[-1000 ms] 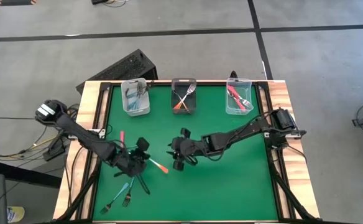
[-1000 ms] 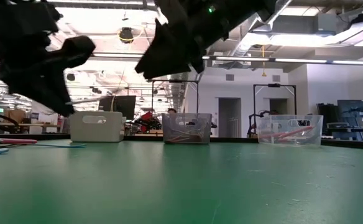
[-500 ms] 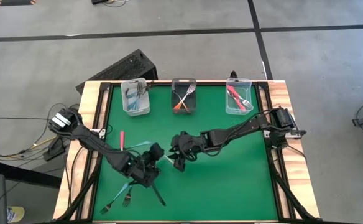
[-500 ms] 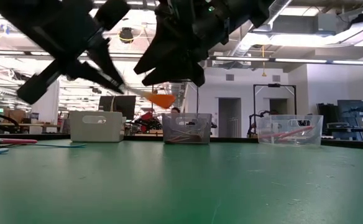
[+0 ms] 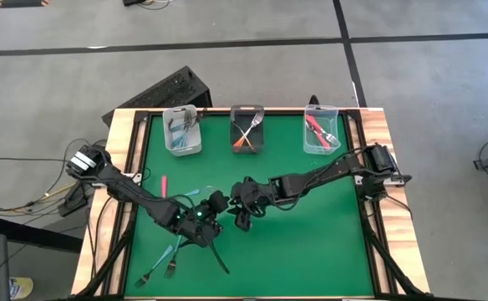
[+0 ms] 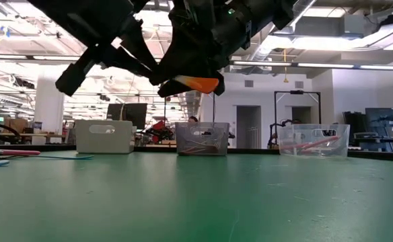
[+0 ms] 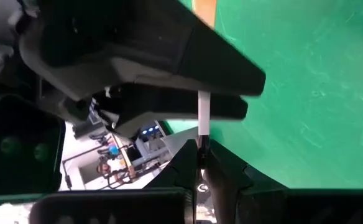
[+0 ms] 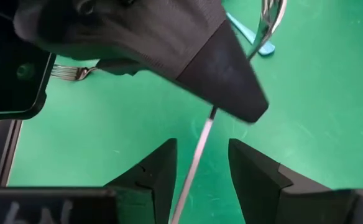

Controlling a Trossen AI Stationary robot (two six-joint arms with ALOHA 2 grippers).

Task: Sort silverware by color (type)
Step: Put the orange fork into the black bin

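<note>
Above the middle of the green table my left gripper [image 5: 217, 209] [image 7: 200, 149] is shut on an orange-handled fork [image 6: 195, 84]. Its silver shaft [image 7: 203, 115] runs away from my fingers to the orange handle [image 7: 205, 7]. My right gripper [image 5: 241, 212] [image 8: 200, 167] faces it, open, one finger on either side of the shaft [image 8: 201, 140] without touching it. Several more forks [image 5: 165, 261] lie flat on the table near its front left corner, and a pink one [image 5: 163, 184] lies near the left edge. My left gripper pinches the fork's silver metal end [image 7: 201, 142] between its two fingers, which run across the fork. The fork sticks out on both sides of the fingers, orange handle farthest away, lifted clear of the table. I cannot see the tines.
Three small bins stand along the far edge: left [image 5: 182, 131] with blue forks, middle [image 5: 247, 128] with orange forks, right [image 5: 321, 130] with pink-red forks. A light blue handle [image 8: 256, 38] and fork tines [image 8: 76, 73] lie on the cloth below the grippers.
My left gripper has carried the orange fork up and toward the table's right, rolling its wrist, until the fork's shaft stands between the right gripper's open fingers. The right gripper has stayed in place and turned a little.
</note>
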